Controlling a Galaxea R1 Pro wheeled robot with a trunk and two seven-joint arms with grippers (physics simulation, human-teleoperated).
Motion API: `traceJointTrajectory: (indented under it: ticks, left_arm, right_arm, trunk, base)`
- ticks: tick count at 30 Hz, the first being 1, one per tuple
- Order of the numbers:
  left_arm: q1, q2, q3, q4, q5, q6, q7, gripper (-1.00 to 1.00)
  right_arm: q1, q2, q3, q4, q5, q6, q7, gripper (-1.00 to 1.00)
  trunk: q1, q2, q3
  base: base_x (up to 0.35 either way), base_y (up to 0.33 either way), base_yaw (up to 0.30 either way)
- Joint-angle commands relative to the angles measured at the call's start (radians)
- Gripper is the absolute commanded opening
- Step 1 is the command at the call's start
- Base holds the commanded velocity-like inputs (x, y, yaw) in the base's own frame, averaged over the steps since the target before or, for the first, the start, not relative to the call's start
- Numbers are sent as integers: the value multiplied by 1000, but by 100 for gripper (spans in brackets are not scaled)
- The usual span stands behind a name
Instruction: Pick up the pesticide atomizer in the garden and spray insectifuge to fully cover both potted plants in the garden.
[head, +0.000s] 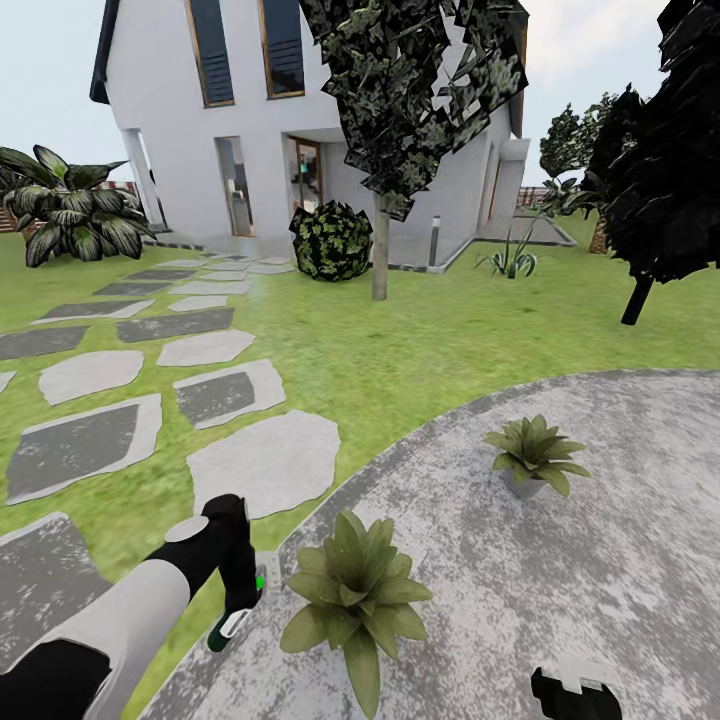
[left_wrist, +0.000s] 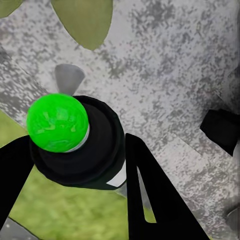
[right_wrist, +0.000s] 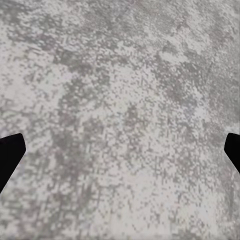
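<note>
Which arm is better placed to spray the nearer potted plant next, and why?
Left: its hand grips the pesticide atomizer right beside the nearer potted plant. The right hand is open over bare patio.

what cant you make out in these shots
- Atomizer label: head view, too small, partly behind the left gripper.
- Atomizer body: left wrist view, hidden under its own black top.
- Near plant pot: head view, covered by its leaves.
- Right gripper: head view, cut off by the bottom edge.
</note>
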Motion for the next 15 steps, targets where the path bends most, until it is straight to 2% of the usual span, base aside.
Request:
traceJointTrajectory:
  ticks: [1,8,15]
  left_arm:
    - [-1,1,-6,-2,2,11,-5,-100]
    - [-1,-1,-4,-16,1,19,-2,-100]
    - [-1,2,-2,-17,1,19,-6,-100]
  right_arm:
    - [-1,0,-9,2,10,-3,-3,100]
    - [-1,1,-9,2,9,-4,-3,100]
    - [-1,1,-9,1,9,-4,-4,100]
  trunk:
    - [0,0,-1]
    - [0,0,-6]
    - [27,-49,-35]
  base:
    - [0,0,-52]
    - [0,0,-100]
    - [0,0,-5]
